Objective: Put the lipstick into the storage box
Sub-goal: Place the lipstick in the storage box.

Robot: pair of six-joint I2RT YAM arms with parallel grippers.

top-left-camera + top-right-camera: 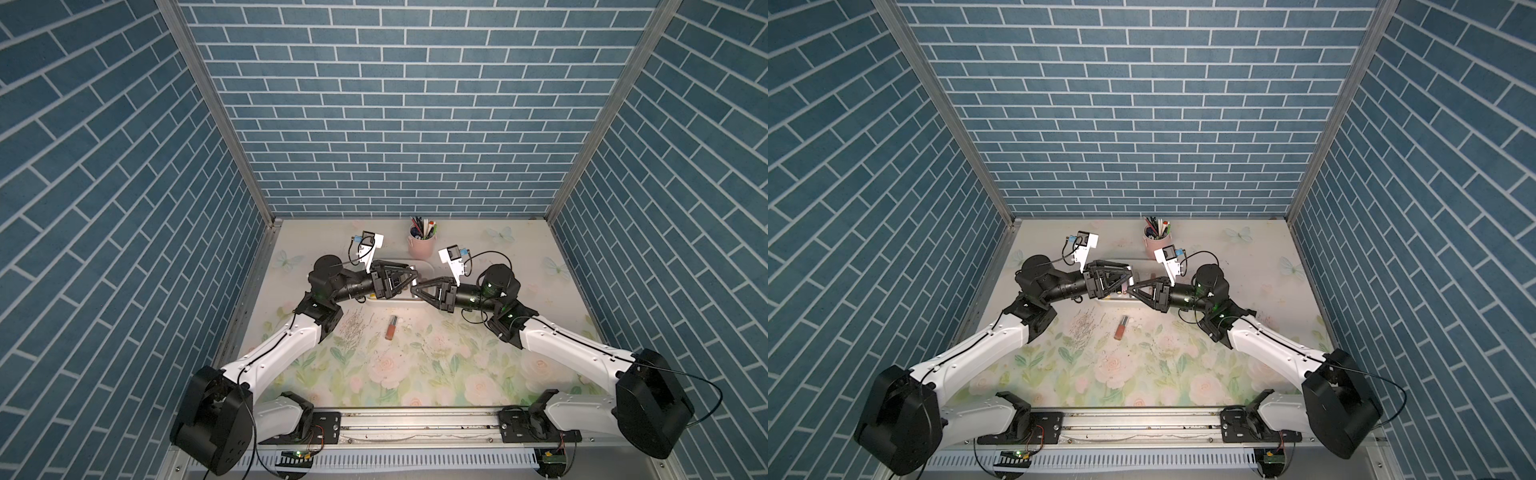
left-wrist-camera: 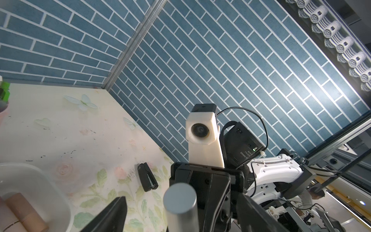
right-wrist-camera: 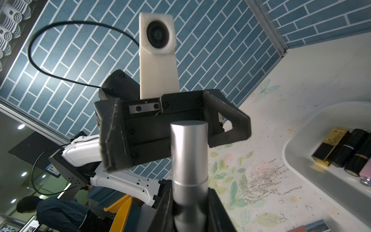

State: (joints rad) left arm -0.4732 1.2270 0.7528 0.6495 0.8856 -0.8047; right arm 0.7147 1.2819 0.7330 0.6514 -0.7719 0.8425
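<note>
A silver cylindrical lipstick is held above the white storage box. My right gripper is shut on its lower part. From the opposite side, my left gripper stands open around the tube's free end, with a gap on each side. Both grippers meet tip to tip over the box in both top views. A second, pinkish-brown lipstick lies on the floral table in front of the box.
Several lipsticks lie in the storage box, black and gold ones and beige ones. A pink pen cup stands just behind the box. A small black stapler-like object lies on the table near the right arm.
</note>
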